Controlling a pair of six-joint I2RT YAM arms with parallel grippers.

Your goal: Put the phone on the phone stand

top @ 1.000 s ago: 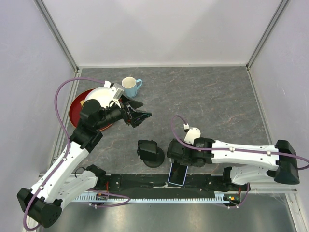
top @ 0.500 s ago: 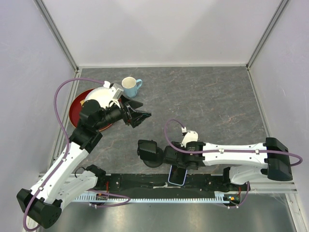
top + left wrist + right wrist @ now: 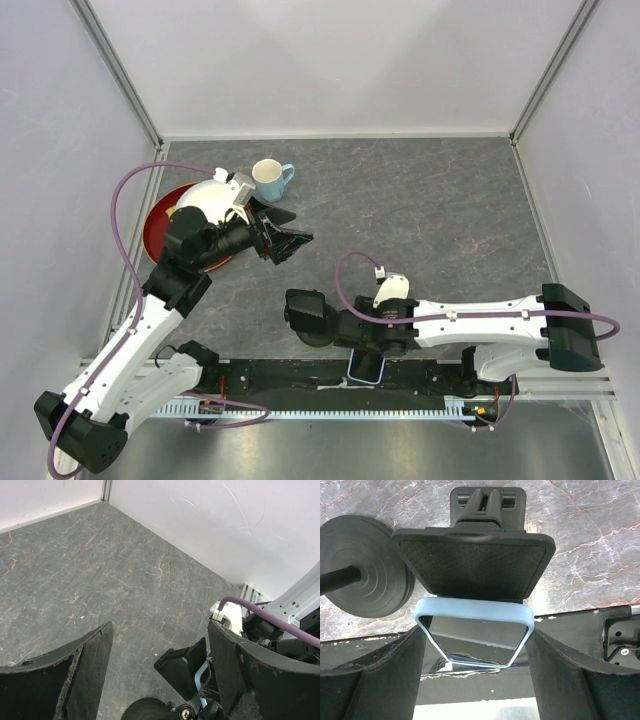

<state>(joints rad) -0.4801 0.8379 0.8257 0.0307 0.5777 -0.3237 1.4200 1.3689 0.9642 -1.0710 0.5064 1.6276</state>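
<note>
Phone (image 3: pixel 366 368): at near edge of bench (image 3: pixel 420 200), just beside phone stand (image 3: pixel 308 313). Long axis near-to-far, tilted steeply, far end hidden under right wrist. Right fingers (image 3: pixel 385 680) grip its long sides. Left fingers (image 3: pixel 250 680) spread, empty. White plate (image 3: pixel 205 198) in red dish (image 3: pixel 158 225), left edge.

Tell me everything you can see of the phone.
The phone is a slim slab in a pale blue case with rounded corners and a dark, glossy screen that mirrors its surroundings. It is tilted steeply at the table's near edge, its raised short end close by the padded plate of the phone stand. The right gripper's fingers grip its long sides.
</note>
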